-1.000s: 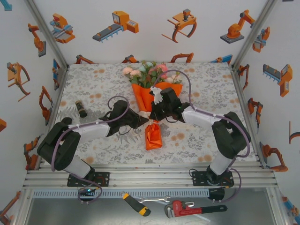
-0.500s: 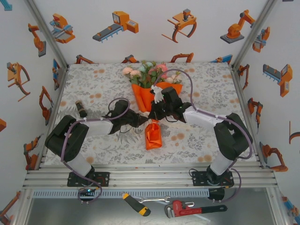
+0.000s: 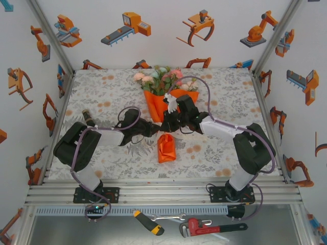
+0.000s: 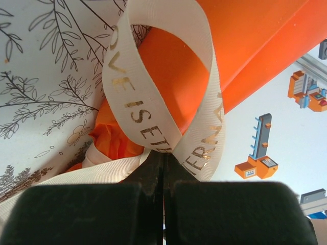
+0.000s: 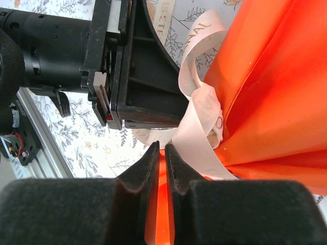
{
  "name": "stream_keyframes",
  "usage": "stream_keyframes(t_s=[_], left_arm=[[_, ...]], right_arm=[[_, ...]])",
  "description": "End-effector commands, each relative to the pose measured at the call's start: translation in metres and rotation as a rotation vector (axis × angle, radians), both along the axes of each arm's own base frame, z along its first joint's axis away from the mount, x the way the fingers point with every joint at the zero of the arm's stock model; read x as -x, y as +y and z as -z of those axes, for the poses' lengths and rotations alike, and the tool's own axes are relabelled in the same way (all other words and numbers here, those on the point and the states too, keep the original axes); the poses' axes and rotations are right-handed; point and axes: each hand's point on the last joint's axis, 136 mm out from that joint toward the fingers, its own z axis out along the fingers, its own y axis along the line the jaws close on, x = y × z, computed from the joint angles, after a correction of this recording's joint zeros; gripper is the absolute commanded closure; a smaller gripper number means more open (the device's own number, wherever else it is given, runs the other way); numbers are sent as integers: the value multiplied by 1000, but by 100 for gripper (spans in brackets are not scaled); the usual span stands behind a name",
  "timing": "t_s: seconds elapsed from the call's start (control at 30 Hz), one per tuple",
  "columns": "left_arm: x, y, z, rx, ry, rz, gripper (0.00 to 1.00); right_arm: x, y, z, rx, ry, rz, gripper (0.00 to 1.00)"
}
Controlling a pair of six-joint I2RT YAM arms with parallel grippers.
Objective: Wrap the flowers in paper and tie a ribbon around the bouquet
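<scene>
Bouquet [image 3: 166,147] lies mid-table on the floral tablecloth [image 3: 102,92], with the flowers [image 3: 159,77] toward the far wall and the orange paper [image 3: 154,103] tapering back toward me. The ribbon [image 4: 130,104] loops round the cone's narrow neck, gold lettering showing. My left gripper [image 4: 163,157] is clamped on the ribbon right where the loop crosses. My right gripper [image 5: 162,148] sits at the neck from the other side, jaws a sliver apart. The ribbon runs just beside one finger, and I cannot tell whether that gripper grips anything.

R gripper [image 5: 161,147] jaws slightly apart; ribbon [image 5: 198,122] looped against paper [image 5: 271,87]
</scene>
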Motion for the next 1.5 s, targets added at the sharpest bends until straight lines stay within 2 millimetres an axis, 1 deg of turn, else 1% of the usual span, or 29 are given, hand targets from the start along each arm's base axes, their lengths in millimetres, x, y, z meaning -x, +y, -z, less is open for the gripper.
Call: stream_keyframes(t_s=[0.0,0.07,0.17,0.4,0.53,0.6,0.7,0.8,0.9,0.93,1.07,1.17,1.3,1.37,1.47], left_arm=[[-4,-8,-11,47,-17,-6,100],[-4,-8,-12,50,-18,-3,100],[-4,-11,-13,54,-20,8,100],[-6,-18,-14,60,-16,27,100],[-6,-19,-14,64,-13,29,100],[-6,-19,-14,64,-13,29,100],[-5,-20,-14,63,-12,30,100],[-5,-19,-14,62,-12,28,100],[-5,-19,-14,63,-11,27,100],[-5,-19,-14,65,-10,27,100],[-4,-18,-14,71,-13,23,100],[-3,-18,-14,74,-10,27,100],[-4,-19,-14,76,-12,28,100],[-4,-19,-14,78,-10,25,100],[-4,-19,-15,80,-14,25,100]], right_arm=[[-4,-3,-21,-15,-56,13,82],[-8,-12,-25,10,-81,47,81],[-9,-21,-25,41,-95,81,81],[-4,-34,-19,50,-89,144,81],[-8,-48,-6,85,-86,226,88],[-7,-47,-3,77,-86,221,90],[-7,-37,-1,33,-74,192,90],[-12,-29,-1,2,-80,187,90],[-19,-28,5,16,-76,192,88],[-21,-28,7,23,-78,197,88],[-32,-41,19,71,-76,243,85],[-32,-41,15,65,-103,222,80],[-27,-30,6,7,-130,153,75],[-25,-23,5,-13,-131,112,72],[-27,-20,7,-17,-135,100,69]])
